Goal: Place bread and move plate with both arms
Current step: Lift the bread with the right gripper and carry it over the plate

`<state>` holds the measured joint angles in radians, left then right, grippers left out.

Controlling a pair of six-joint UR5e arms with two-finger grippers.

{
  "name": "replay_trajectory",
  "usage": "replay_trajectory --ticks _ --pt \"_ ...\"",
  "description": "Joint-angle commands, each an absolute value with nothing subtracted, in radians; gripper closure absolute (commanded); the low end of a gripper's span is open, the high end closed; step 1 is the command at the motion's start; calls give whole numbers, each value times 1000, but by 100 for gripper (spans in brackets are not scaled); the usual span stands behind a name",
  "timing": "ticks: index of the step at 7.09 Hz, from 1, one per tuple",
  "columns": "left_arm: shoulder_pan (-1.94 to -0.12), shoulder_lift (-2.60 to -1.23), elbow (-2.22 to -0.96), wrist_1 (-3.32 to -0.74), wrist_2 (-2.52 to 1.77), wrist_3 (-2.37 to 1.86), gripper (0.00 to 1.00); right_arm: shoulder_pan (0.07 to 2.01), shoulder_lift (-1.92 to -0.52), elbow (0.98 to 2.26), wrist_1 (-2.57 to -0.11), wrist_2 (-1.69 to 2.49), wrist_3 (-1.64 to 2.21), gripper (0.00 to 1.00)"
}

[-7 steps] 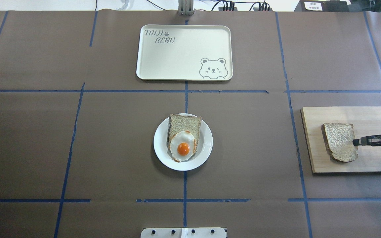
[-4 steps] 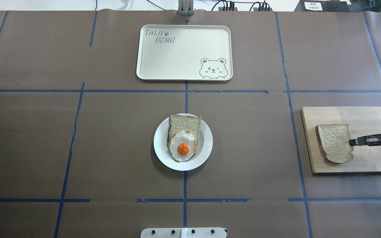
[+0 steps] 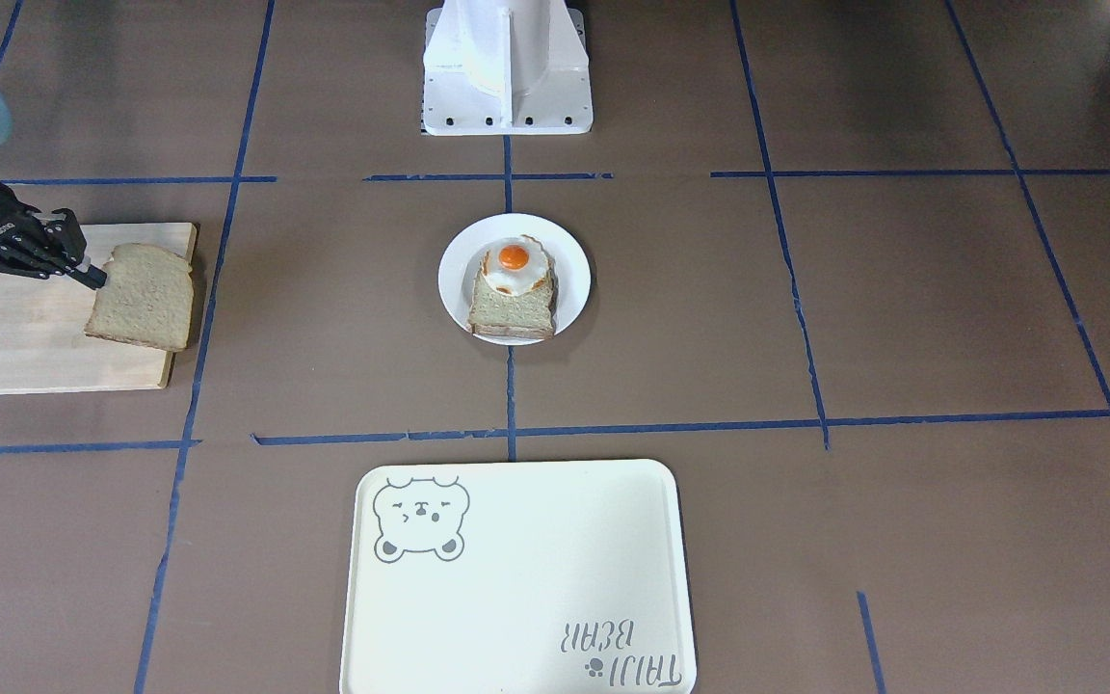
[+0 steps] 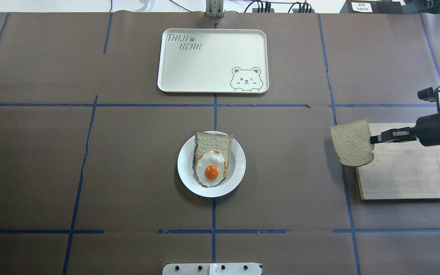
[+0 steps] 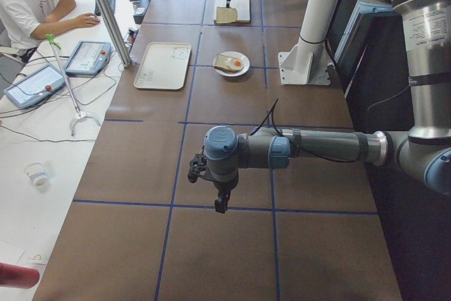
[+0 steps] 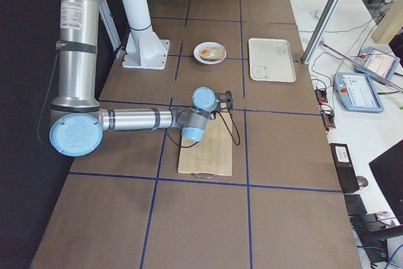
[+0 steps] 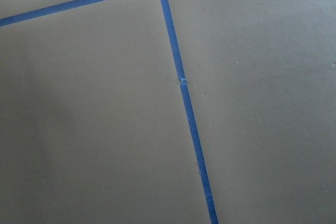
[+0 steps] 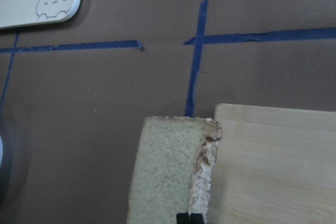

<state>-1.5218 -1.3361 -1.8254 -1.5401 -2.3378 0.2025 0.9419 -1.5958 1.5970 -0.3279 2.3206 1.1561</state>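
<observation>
Pale bread slice (image 4: 351, 143) hangs, apparently clear, over the edge of the pale wooden board (image 4: 407, 175), pinched in the jaws of the right gripper (image 4: 372, 139). How the left gripper (image 5: 221, 206) holds its jaws, I cannot tell.

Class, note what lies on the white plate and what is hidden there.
A toast slice lies on the plate, a fried egg on top of it. The egg hides part of the toast; both hide the plate's middle.

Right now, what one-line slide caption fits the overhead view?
Right gripper holds the bread over the wooden board's edge; the plate with egg toast sits at table centre.
</observation>
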Motion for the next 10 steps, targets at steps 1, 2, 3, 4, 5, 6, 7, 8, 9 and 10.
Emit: replay_trajectory --ticks 1,2,3,4,5,6,7,8,9,10 --pt "-1522 -1336 -1825 -1540 -2338 202 0 924 -1421 1598 -376 2322 1276 100" --pt "-1522 -1336 -1825 -1540 -2338 202 0 902 -1352 1598 -397 2313 1322 100" --pt "-1522 -1336 -1825 -1540 -2338 202 0 869 -1271 1598 -444 2280 1363 100" --pt "-1522 -1336 -1824 -1555 -2338 202 0 820 -1199 1600 -504 2225 1382 100" --pt "-1522 -1336 -1824 -1568 -2338 201 0 740 -1146 1600 -527 2116 1432 100" --pt "-1522 -1336 -1824 -1568 -2338 201 0 657 -1132 1600 -528 2000 1437 100" --pt "-1522 -1336 -1822 -1568 -2338 201 0 591 -1129 1600 -528 1923 1439 100" --pt "-1522 -1336 -1822 -1568 -2338 201 0 544 -1126 1601 -528 1867 1439 100" --pt "-1522 -1336 -1822 -1568 -2338 201 0 490 -1114 1600 -528 1817 1437 100" --pt "-1522 -1336 -1821 -1568 -2336 201 0 441 -1105 1595 -528 1759 1437 100"
